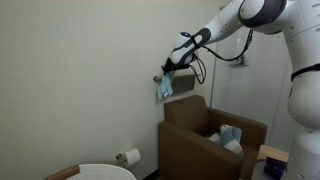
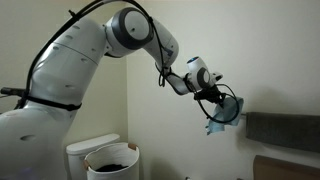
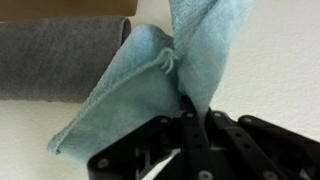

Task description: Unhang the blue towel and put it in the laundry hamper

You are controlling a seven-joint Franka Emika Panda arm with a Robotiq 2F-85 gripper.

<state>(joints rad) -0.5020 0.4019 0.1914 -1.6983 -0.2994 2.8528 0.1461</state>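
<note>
At the wall, gripper (image 3: 195,110) pinching the blue towel (image 3: 150,90) between closed fingers; lifting clear of its hanging point before swinging toward the laundry hamper (image 2: 112,158).

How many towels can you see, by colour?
Blue towel pinched in the tool: 1
Grey towel on the wall: 1
Light towel on the brown armchair: 1
Total: 3

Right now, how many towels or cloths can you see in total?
3: the blue towel pinched in the gripper at the wall; a grey towel hanging beside it; a light cloth on the brown armchair. More may be hidden.
</note>
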